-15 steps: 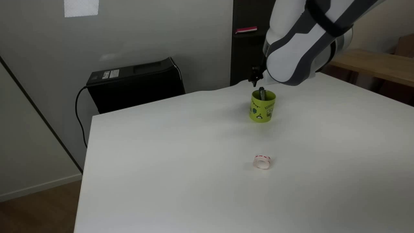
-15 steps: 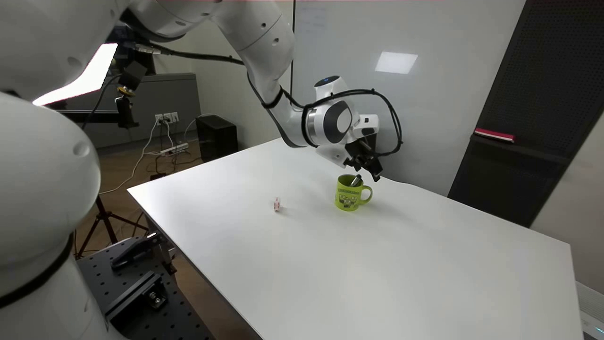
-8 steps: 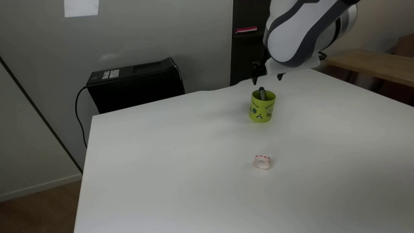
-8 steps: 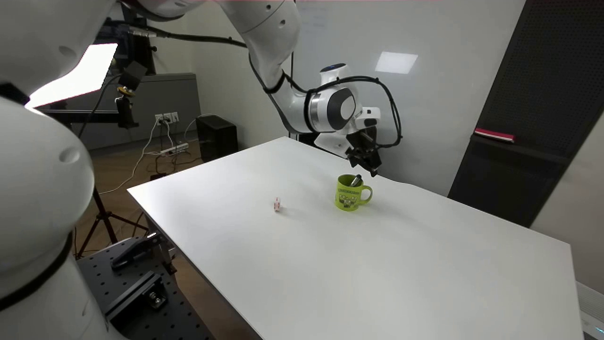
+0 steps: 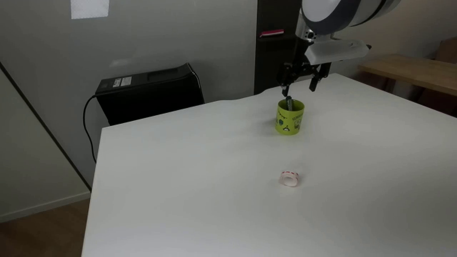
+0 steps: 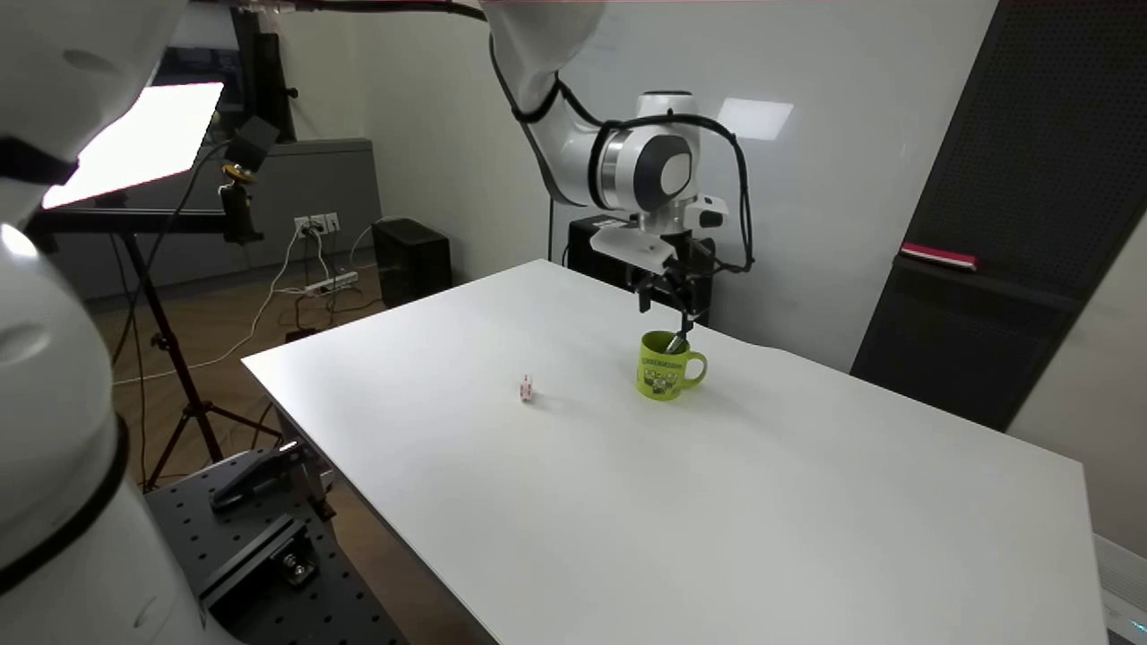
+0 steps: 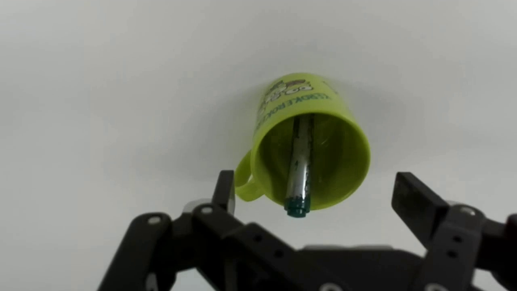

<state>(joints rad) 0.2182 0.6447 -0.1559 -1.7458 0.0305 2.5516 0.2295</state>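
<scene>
The white jointed robot arm (image 6: 569,157) is cut off by the top edge in both exterior views, and the body of the black two-fingered gripper (image 5: 299,89) leaves the wrist view along the bottom. In an exterior view the gripper's dark outline partly merges with a black box-shaped unit (image 6: 591,255) behind it. The same view has a black fingertip (image 6: 687,322) overlapping the top of the silver-barrelled marker with a dark green end (image 7: 299,161), so whether they touch is hard to tell. The marker's lower end is lost in shadow inside the glossy lime-green printed mug (image 7: 301,95), whose lettering is only partly turned to the camera.

The fingers stand wide apart, gripping nothing. Just below them the mug is upright on the white tabletop (image 5: 178,178), with the marker leaning against its rim. In the wrist view the mug fills the centre of the frame; its looped handle (image 7: 250,190) lies beside the lower-left finger, and the marker's green end shows between both fingers, closer to that one. A small white ring-shaped roll with red marks (image 5: 290,174) lies well apart from the mug.
</scene>
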